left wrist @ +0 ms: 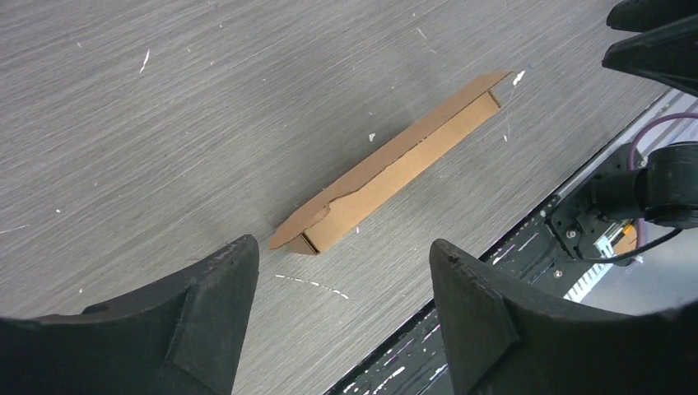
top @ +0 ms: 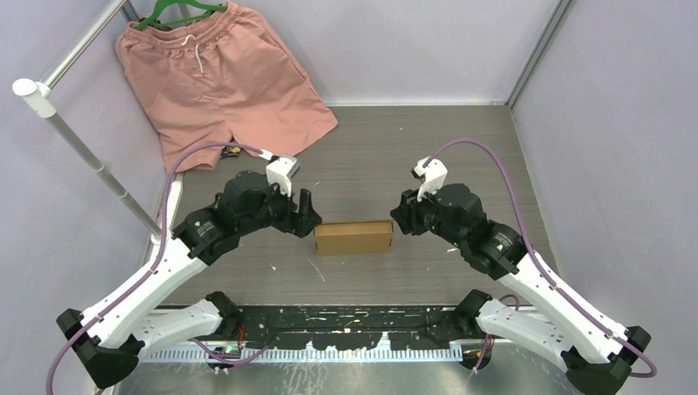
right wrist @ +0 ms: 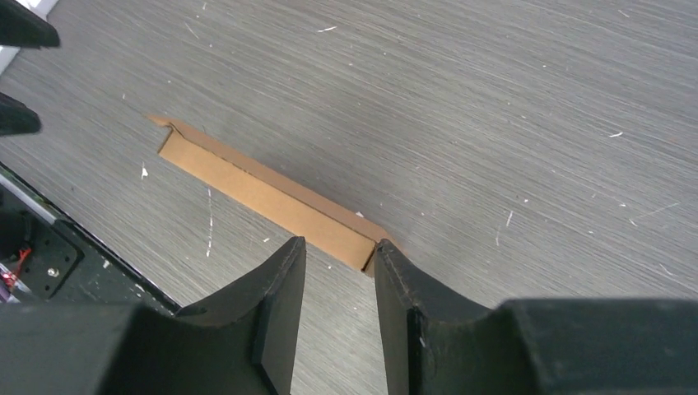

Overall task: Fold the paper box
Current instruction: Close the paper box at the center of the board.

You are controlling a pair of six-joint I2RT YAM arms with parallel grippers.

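The paper box [top: 354, 237] is a small brown cardboard box, folded shut, lying flat on the grey table between the two arms. My left gripper [top: 306, 216] hovers just off its left end, open wide with nothing between its fingers. In the left wrist view the paper box [left wrist: 395, 164] lies beyond the left gripper [left wrist: 342, 247], apart from both fingertips. My right gripper [top: 401, 216] sits at the box's right end. In the right wrist view the right gripper [right wrist: 338, 244] is open by a narrow gap, empty, with one fingertip [right wrist: 387, 255] right at the corner of the paper box [right wrist: 272, 197].
Salmon-pink shorts [top: 218, 74] on a green hanger lie at the back left, next to a slanting metal pole [top: 82, 148]. Pale lavender walls close in the table at the back and right. The black base rail [top: 354, 321] runs along the near edge.
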